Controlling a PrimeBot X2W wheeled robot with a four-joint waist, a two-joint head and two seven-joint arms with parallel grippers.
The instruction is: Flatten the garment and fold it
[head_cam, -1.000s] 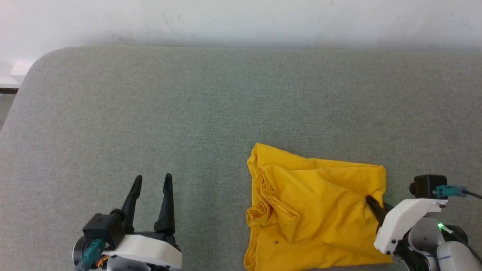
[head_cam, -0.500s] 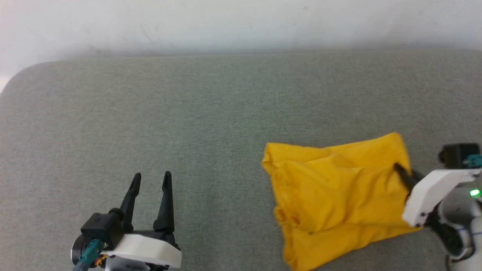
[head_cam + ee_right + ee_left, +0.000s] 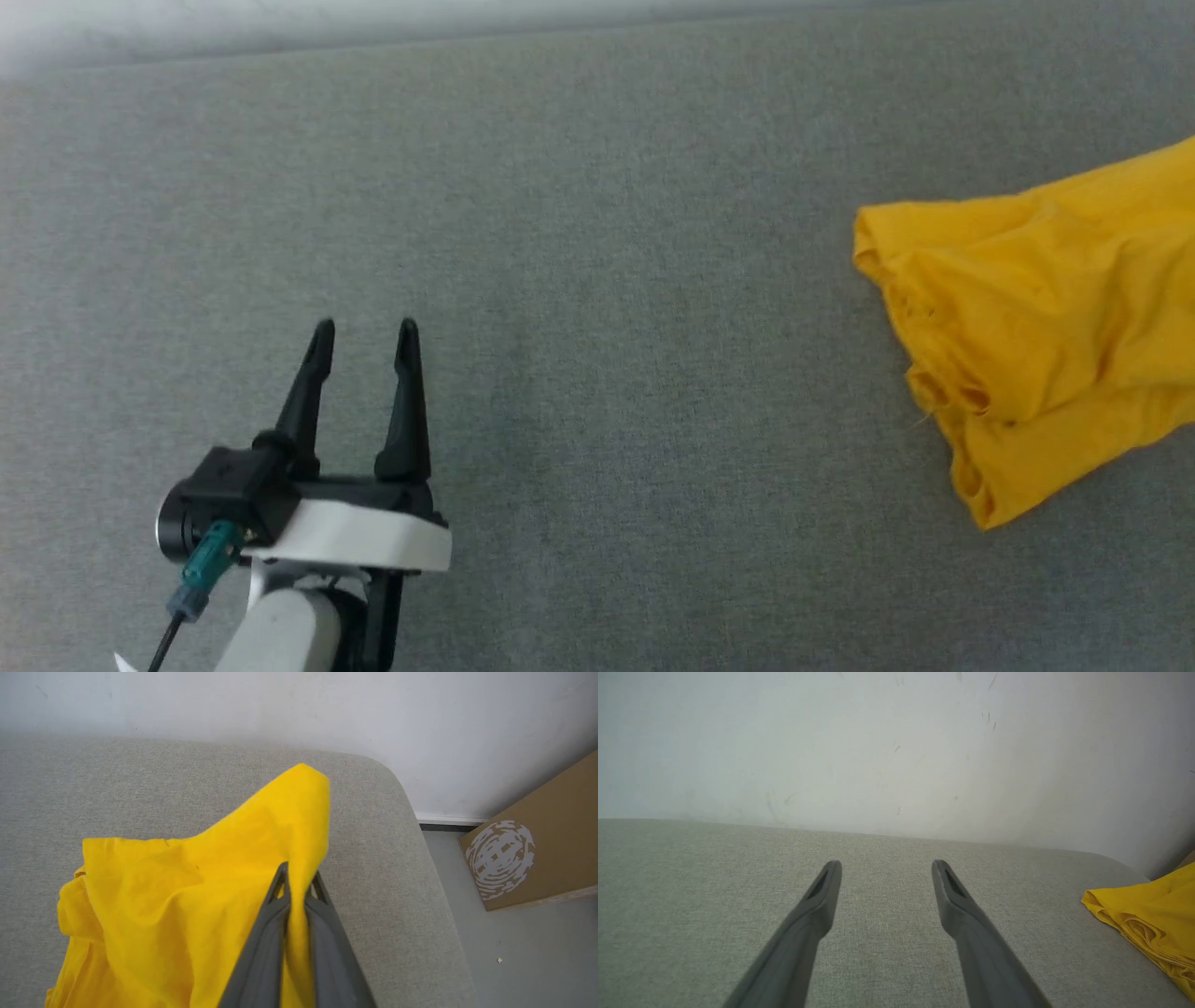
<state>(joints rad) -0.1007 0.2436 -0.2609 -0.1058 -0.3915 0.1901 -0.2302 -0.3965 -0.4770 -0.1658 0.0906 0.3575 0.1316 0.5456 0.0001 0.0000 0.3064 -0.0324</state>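
**Two arms: right one gripping, left one free**

Your right claw (image 3: 299, 872) is clamped on an edge of the shirt (image 3: 187, 896). The yellow cloth is pinched between its two fingers, which reach forward near the rounded corner of the grey cushion (image 3: 597, 280). The shirt lies bunched on the cushion's right side, with one flap raised at the grip. Your left claw (image 3: 364, 327) hovers low over bare cushion, fingers spread wide and pointing toward the wall (image 3: 896, 742), well apart from the shirt.

Open cushion (image 3: 653, 373) left of the garment (image 3: 1046, 327); wall (image 3: 896, 742) behind.
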